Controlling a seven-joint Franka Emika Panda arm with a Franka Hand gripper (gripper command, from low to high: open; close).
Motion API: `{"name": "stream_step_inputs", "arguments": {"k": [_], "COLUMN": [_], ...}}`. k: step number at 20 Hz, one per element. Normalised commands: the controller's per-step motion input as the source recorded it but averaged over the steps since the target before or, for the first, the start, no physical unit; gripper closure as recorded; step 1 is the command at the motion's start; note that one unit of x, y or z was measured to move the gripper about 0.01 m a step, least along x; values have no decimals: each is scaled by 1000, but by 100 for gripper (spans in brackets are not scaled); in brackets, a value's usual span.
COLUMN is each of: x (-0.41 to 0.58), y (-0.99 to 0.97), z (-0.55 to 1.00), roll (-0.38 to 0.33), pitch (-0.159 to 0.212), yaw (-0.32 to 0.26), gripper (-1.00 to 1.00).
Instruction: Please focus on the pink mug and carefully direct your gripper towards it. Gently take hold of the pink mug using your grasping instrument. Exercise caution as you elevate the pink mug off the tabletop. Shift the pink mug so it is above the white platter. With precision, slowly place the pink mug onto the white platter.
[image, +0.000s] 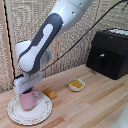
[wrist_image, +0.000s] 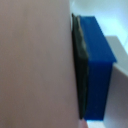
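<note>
Pink mug (image: 27, 100), small, matte and cylindrical, is held over the white platter (image: 44, 114), a wide round plate with a faint speckled border that lies on the pale wooden table (image: 95, 107) toward the exterior view's left. The gripper (image: 26, 93), a white boxy block at the end of the white-and-grey arm (image: 42, 42), sits directly over the mug and covers its top, so whether the mug's base touches the platter cannot be told. In the wrist view the mug's smooth dusty-pink wall (wrist_image: 35, 65) fills most of the picture, and a blue rectangular finger (wrist_image: 97, 70) with a dark rubbery pad presses flat against it; the gripper is clamped on the mug. Just beside the platter lies a small yellow-orange block (image: 49, 93). Farther toward the exterior view's right stands a small white bowl (image: 76, 85) with yellow contents. A black boxy appliance (image: 107, 52) sits at the table's far side, well apart from the platter.
</note>
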Motion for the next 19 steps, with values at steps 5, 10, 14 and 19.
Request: {"name": "stream_step_inputs", "arguments": {"k": [5,10,14,19], "x": [10,6,45,46], "y": [-19,-1,-11,-33], "z": [-61,317,575,521], "roll": [4,6,0,0], "pitch": [-22,20,100,95], "yaw": [52,89,17,-3], "gripper": [100,-100,-100,-100]}}
